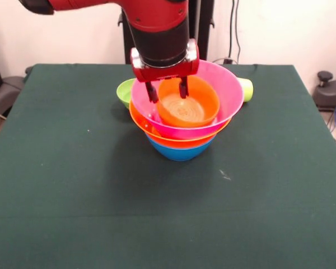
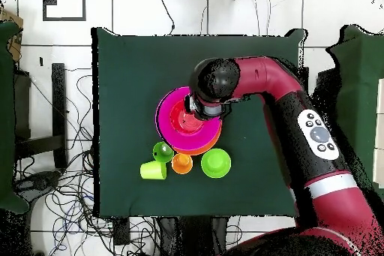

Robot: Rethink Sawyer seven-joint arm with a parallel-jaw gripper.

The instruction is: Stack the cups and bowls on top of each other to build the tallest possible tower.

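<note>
The tower stands mid-table: a blue bowl [image 1: 179, 151] lowest, a yellow-orange bowl [image 1: 157, 131] in it, a pink bowl [image 1: 227, 95] on top. A small orange bowl [image 1: 193, 106] sits inside the pink one. My gripper [image 1: 167, 89] is open, its fingers hanging down over the orange bowl's far rim, one outside that rim on the left, one at its back edge. In the overhead view the gripper [image 2: 199, 109] covers part of the pink bowl [image 2: 169, 114]. An orange cup [image 2: 181, 164], a green cup [image 2: 163, 152] and a lime-yellow cup [image 2: 153, 170] lie beside the tower.
A small green bowl [image 1: 124, 92] sits just behind the tower, below it in the overhead view [image 2: 216, 163]. The lime-yellow cup [image 1: 246, 89] lies on its side behind the pink bowl. The green tablecloth [image 1: 73, 185] covers the table. The arm [image 2: 300, 110] reaches over the table's side.
</note>
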